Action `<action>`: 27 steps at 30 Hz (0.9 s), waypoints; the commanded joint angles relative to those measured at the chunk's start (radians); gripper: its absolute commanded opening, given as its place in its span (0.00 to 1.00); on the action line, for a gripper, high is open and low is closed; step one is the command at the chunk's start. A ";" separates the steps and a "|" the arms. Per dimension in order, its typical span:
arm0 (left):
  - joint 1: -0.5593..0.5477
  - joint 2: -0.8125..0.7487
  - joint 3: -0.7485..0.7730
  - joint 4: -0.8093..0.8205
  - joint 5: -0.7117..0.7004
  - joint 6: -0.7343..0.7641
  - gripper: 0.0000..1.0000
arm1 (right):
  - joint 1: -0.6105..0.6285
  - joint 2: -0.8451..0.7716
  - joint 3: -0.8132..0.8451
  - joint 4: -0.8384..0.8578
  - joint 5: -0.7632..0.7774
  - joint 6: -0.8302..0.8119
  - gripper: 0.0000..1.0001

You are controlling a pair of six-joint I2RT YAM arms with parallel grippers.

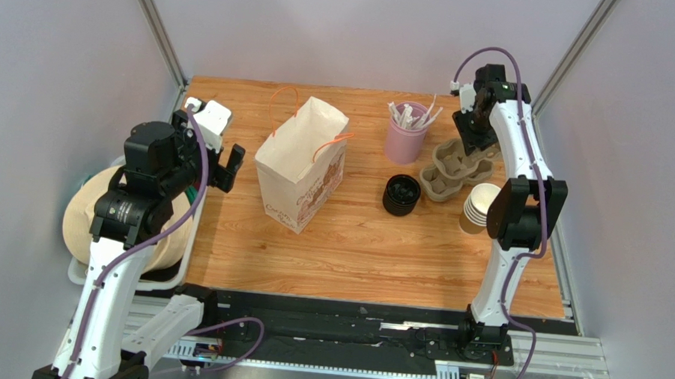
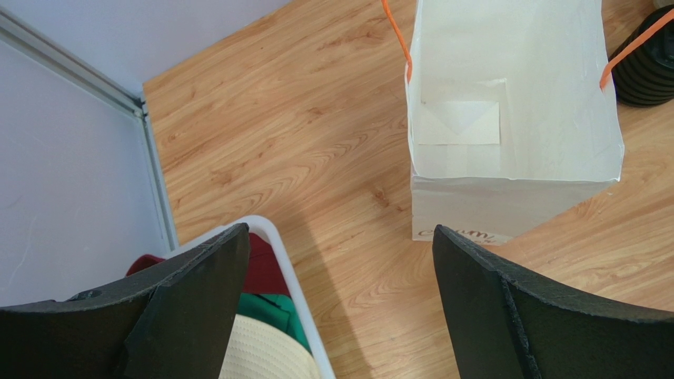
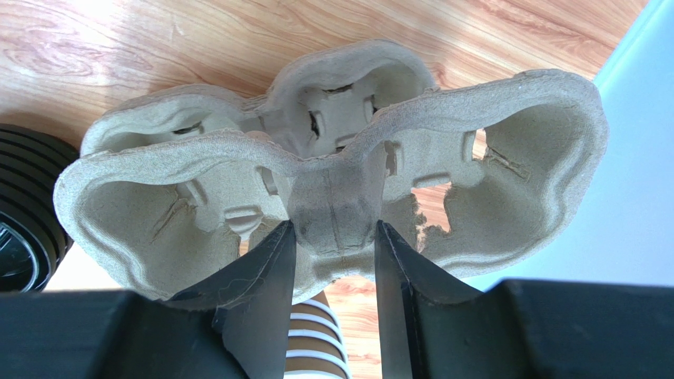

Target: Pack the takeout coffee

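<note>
As the paper bag (image 2: pixel 514 79) stands open-mouthed on the counter (image 1: pixel 354 254), my left pincer (image 2: pixel 338 233) hangs before it, high, wide apart and empty, I think to steady it. Farther off, my right pincer (image 3: pixel 334 233), its arm bent at the elbow, is clamped on the centre ridge of the pulp cup carrier (image 3: pixel 506 134), probably to lift it. I see no lidded coffee cup in any view.

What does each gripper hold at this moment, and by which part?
The right gripper pinches the pulp cup carrier by the central ridge between two wells. The left gripper is open and holds nothing.
</note>
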 commanded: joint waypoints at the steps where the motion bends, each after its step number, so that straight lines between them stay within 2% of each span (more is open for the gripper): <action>1: 0.010 -0.014 -0.001 0.032 0.026 -0.018 0.95 | -0.020 -0.016 0.052 0.019 0.034 0.004 0.25; 24: 0.019 -0.009 -0.007 0.036 0.037 -0.022 0.95 | -0.060 0.050 0.009 0.056 0.016 0.004 0.25; 27: 0.020 -0.008 -0.004 0.036 0.038 -0.023 0.95 | -0.060 0.056 0.009 0.053 0.021 0.006 0.30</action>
